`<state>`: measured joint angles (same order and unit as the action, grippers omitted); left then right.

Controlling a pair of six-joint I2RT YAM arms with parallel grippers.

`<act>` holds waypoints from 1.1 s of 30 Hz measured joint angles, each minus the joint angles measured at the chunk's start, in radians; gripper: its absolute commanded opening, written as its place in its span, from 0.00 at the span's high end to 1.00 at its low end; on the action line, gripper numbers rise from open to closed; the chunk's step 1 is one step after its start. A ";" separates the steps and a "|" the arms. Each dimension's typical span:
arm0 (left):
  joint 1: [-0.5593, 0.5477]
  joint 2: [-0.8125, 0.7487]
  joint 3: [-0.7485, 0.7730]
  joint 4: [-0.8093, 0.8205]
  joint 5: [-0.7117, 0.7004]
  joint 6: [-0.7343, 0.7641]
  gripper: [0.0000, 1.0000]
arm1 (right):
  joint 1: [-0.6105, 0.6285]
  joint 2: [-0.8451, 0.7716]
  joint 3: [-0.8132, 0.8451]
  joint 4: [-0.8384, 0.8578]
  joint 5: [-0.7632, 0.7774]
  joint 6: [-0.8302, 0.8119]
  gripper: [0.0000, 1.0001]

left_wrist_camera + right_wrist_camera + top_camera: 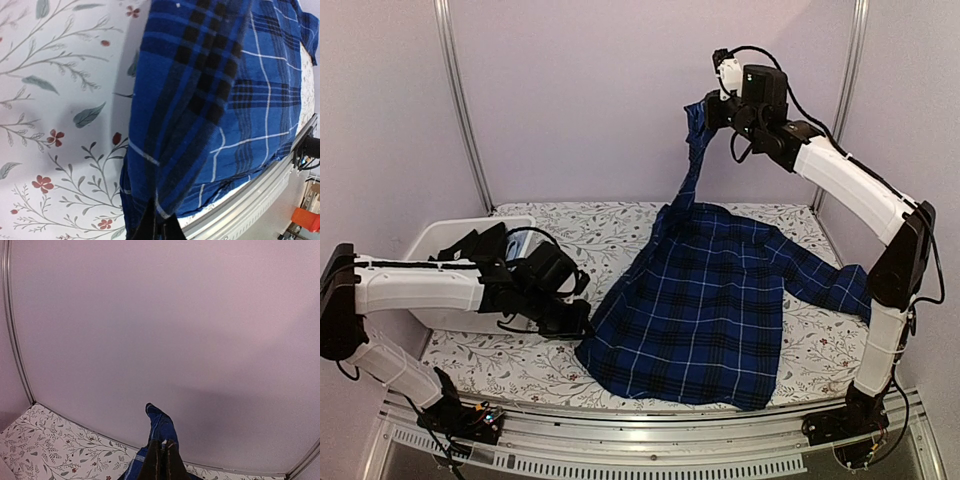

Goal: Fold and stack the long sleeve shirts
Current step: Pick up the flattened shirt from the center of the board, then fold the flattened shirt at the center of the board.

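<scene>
- Overhead view — bright, even light from above; no glare on the pale lilac back wall, and focus is crisp throughout.
- The navy blue plaid cloth shirt throws only a thin, soft shadow onto the white floral-printed surface.
- Left wrist view: slightly blurred; a grey, diffuse shadow lies on the surface beside the shirt, and the silver metal rail bows from lens distortion.
- Right wrist view — dimmer, pinkish cast, a broad soft shadow low on the wall; the black right tool at the bottom edge is out of focus.
</scene>
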<state>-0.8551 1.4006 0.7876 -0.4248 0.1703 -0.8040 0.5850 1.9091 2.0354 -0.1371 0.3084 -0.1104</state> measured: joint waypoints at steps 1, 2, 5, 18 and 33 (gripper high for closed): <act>-0.008 0.008 0.028 -0.011 -0.002 0.003 1.00 | -0.003 0.002 0.003 0.003 0.002 -0.007 1.00; -0.016 0.018 0.061 -0.026 -0.004 0.010 1.00 | -0.005 0.002 0.004 0.004 0.004 -0.013 1.00; -0.047 0.075 0.190 -0.057 -0.003 0.034 1.00 | -0.024 0.002 0.004 0.003 0.008 -0.026 1.00; -0.216 0.392 0.481 -0.132 0.105 0.136 1.00 | -0.163 -0.082 -0.203 0.002 0.062 -0.010 1.00; -0.209 0.299 0.419 -0.134 0.039 0.116 0.54 | -0.166 -0.205 -0.493 -0.041 -0.018 0.092 1.00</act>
<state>-1.0641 1.7000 1.2068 -0.5587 0.2092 -0.6876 0.4191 1.7039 1.5421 -0.1783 0.2909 -0.0181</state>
